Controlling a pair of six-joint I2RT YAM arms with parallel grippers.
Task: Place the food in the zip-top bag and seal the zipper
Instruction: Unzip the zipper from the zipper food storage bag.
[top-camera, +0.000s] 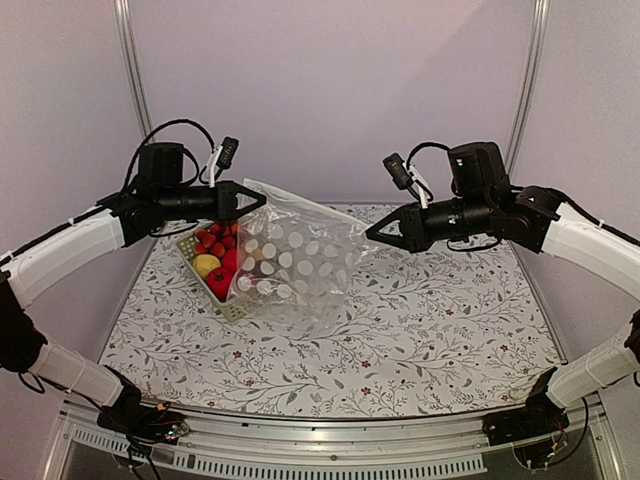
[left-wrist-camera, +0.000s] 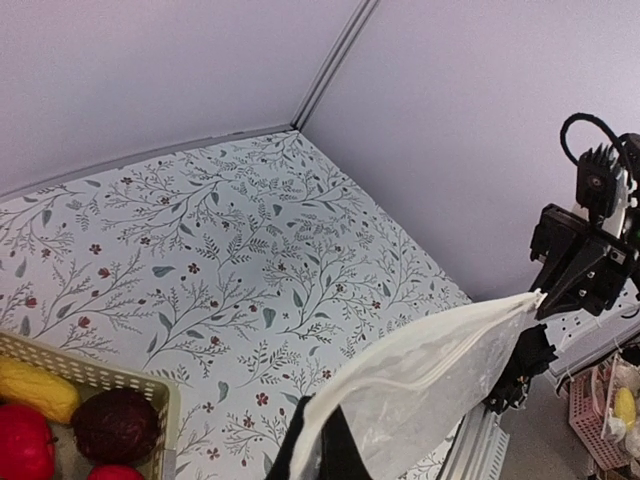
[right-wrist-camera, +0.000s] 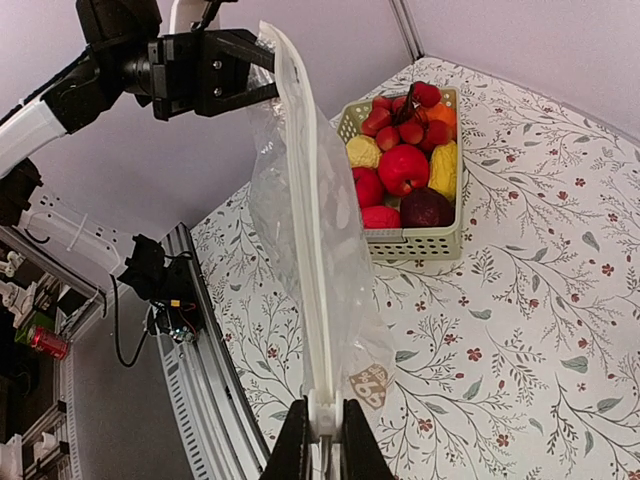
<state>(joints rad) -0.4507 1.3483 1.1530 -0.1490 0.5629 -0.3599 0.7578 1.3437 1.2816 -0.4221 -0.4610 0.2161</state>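
Clear crinkly plastic zip-top bag (top-camera: 300, 262) is held stretched above counter (top-camera: 430, 320), ends clamped by left claw (top-camera: 258, 203) and right claw (top-camera: 372, 234), while red, maroon, yellow toy fruits (top-camera: 220, 283) are seen unbagged in green perforated basket (top-camera: 232, 308), bagging and sealing not yet done.

Clear crinkly plastic zip-top bag (top-camera: 300, 262)

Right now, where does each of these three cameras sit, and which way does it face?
Top external: above and behind the arms, looking down on the table; both arms show, holding the zip-top bag between them.
Left wrist: on the left arm, facing across the bag to the right end effector; its own fingers show at bottom.
Right wrist: on the right arm, facing along the bag to the left end effector; own fingers at bottom.
Shared: both wrist views catch the basket of food.
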